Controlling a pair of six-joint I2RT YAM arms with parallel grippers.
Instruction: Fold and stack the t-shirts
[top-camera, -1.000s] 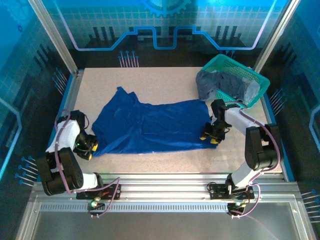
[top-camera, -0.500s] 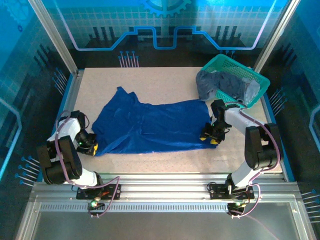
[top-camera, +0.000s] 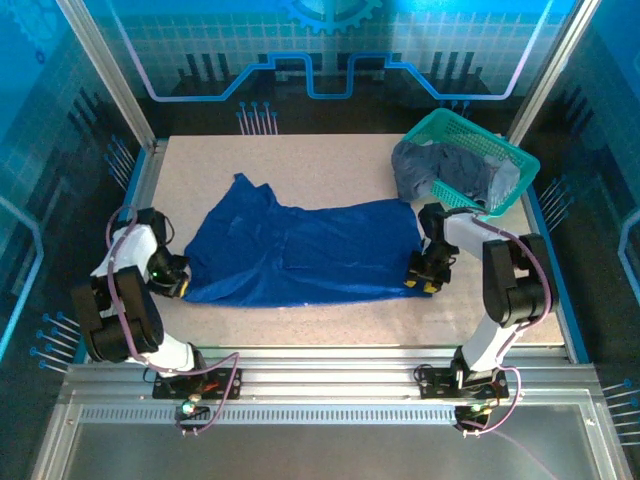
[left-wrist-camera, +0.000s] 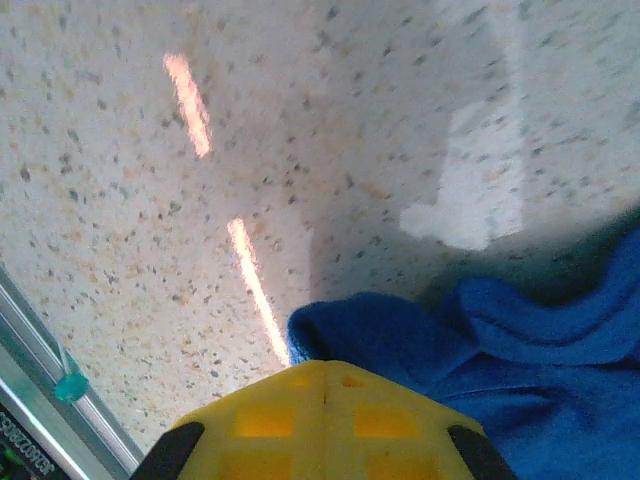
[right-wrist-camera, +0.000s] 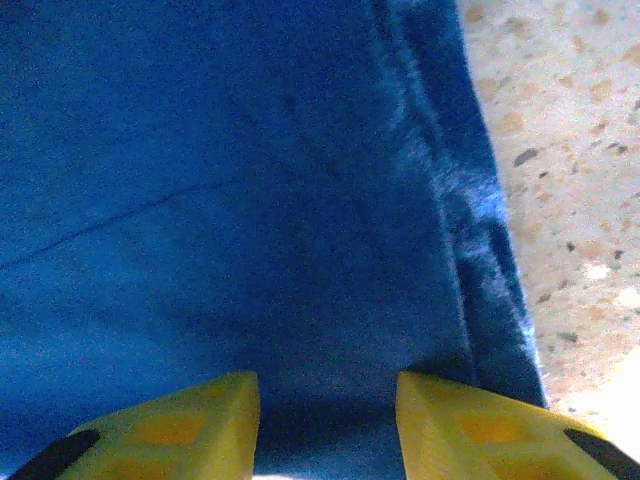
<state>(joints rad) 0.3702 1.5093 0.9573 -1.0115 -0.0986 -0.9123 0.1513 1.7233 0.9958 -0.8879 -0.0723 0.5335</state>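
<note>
Both arms bend low over the table (top-camera: 320, 160). The left gripper (top-camera: 172, 283), fingers pinched together, grips the royal blue t-shirt (top-camera: 300, 250) at its 8 o'clock corner. The right gripper (top-camera: 422, 278), fingers apart, presses its 4 o'clock hem. Grey-blue t-shirts (top-camera: 420, 165) sit in the basket (top-camera: 510, 160) at 1 o'clock.

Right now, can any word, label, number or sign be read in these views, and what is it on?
No text is legible.
Dark strip beside the rail, left wrist view: pale characters, too small and cut off to read.
Back wall: gear and line graphics, no words.
T-shirt: no print or tag showing.
</note>
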